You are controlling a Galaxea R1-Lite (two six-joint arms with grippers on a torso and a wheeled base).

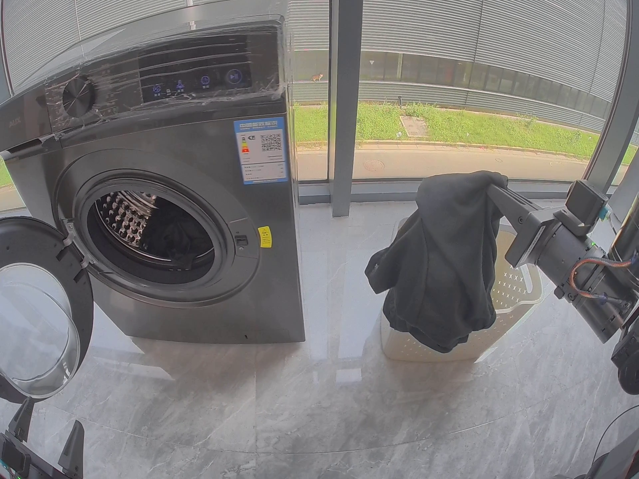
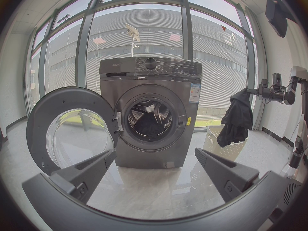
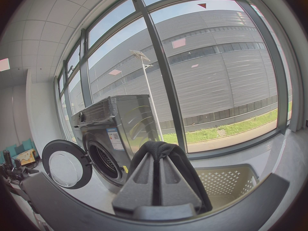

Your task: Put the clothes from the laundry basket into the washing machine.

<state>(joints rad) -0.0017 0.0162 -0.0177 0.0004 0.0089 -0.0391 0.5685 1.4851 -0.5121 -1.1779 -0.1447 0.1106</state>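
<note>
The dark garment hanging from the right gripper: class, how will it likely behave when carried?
Probably floppy: the dark garment drapes in folds below the right gripper, so it will likely sway. Its lower end hangs at the laundry basket, so it may drag on the rim. Pinched at one fold only, it could slip.

washing machine (image 1: 166, 187) stands left, door (image 1: 36, 314) swung open to its left, clothing (image 1: 174, 234) inside the drum (image 1: 126, 214). laundry basket (image 1: 519, 294) stands right of it, before the window (image 1: 466, 68). garment (image 1: 442, 261) hangs from right gripper (image 3: 157, 159) over the laundry basket.
</note>
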